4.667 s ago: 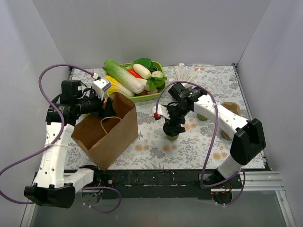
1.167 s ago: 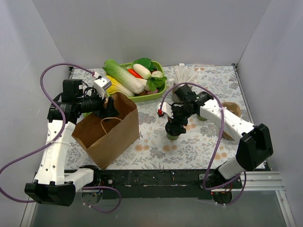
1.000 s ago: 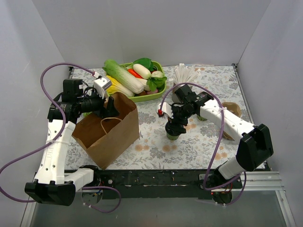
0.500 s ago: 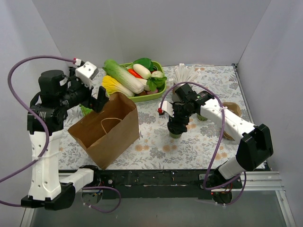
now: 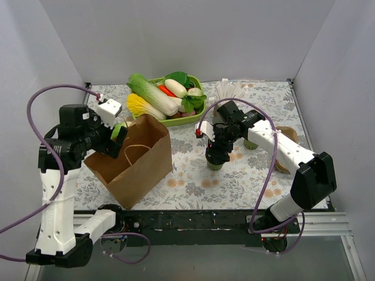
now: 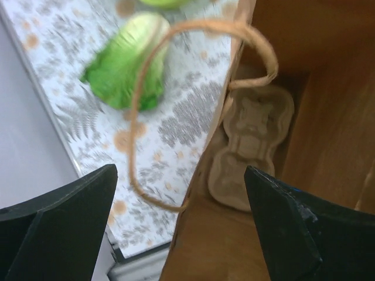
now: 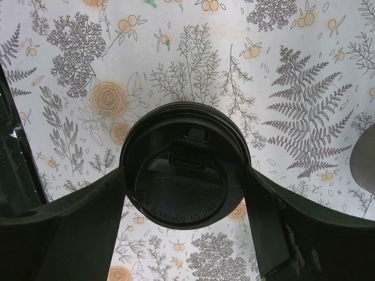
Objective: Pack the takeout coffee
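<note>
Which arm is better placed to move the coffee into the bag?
Right. The right gripper straddles the lidded coffee cup, jaws touching the lid; the left gripper hangs open over the paper bag.

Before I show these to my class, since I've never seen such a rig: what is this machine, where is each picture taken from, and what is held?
These are two robot arms bolted at the near edge of a flowered table. The wide picture comes from a fixed camera above and behind them; the other two come from cameras on the wrists. On the table stand a brown paper bag, a green tray of vegetables and a holder of straws. The right arm has its jaws closed on the takeout coffee, a green cup with a black lid. The left arm hangs over the bag's edge, jaws open and empty; a cardboard cup carrier lies inside the bag.
</note>
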`<act>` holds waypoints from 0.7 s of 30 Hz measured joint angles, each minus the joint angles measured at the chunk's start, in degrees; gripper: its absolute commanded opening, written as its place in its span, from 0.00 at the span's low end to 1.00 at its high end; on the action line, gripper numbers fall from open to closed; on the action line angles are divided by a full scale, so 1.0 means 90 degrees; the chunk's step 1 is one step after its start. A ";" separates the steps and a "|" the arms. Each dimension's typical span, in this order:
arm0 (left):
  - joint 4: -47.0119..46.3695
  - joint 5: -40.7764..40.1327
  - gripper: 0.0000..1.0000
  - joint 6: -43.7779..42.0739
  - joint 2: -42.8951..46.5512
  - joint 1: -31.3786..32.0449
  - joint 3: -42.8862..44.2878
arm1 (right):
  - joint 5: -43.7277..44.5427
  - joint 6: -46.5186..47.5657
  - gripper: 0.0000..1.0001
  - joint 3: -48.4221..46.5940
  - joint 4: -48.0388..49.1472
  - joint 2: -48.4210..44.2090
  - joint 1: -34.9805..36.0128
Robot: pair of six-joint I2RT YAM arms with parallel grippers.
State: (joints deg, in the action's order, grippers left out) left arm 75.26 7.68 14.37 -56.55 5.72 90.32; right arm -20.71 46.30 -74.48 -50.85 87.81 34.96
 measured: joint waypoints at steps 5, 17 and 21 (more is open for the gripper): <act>0.0172 0.0146 0.57 0.0019 -0.0301 0.0000 -0.0709 | -0.0102 -0.0078 0.52 -0.0012 -0.0005 0.0000 -0.0015; 0.0265 0.1549 0.00 -0.1319 -0.0629 -0.0002 -0.0294 | 0.0005 -0.0291 0.51 -0.0090 -0.0022 -0.0573 -0.0228; 0.0277 0.1817 0.00 -0.1902 -0.1073 0.0000 0.0063 | 0.0051 -0.0342 0.50 -0.0107 -0.0061 -0.0704 -0.0338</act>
State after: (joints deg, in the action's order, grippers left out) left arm 77.76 24.03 -2.74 -66.22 5.72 90.89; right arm -20.25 43.22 -75.44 -51.40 81.47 31.92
